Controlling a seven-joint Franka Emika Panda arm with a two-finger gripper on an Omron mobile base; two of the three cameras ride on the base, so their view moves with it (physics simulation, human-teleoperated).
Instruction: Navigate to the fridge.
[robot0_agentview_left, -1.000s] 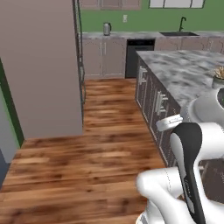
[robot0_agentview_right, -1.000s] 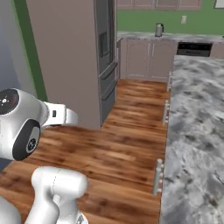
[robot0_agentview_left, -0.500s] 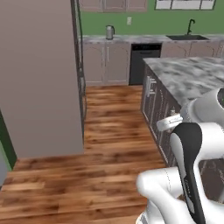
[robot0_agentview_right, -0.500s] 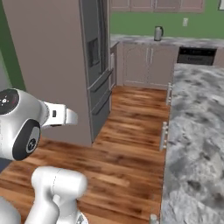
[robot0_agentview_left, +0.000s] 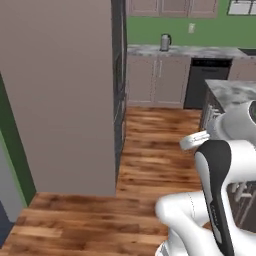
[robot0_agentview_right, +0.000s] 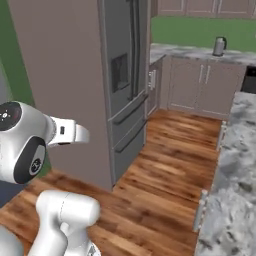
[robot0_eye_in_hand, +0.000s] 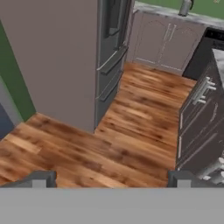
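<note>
Fridge stands ahead to my left on the wood floor, its grey side panel toward me. From the right base view I see its front: dark dispenser, long bar handles, drawer below. The left base view gives mostly the plain side, plus a kettle on the far counter. In the hand view my claw hangs wide apart, holding nothing, over the floor just beside the fridge corner.
</note>
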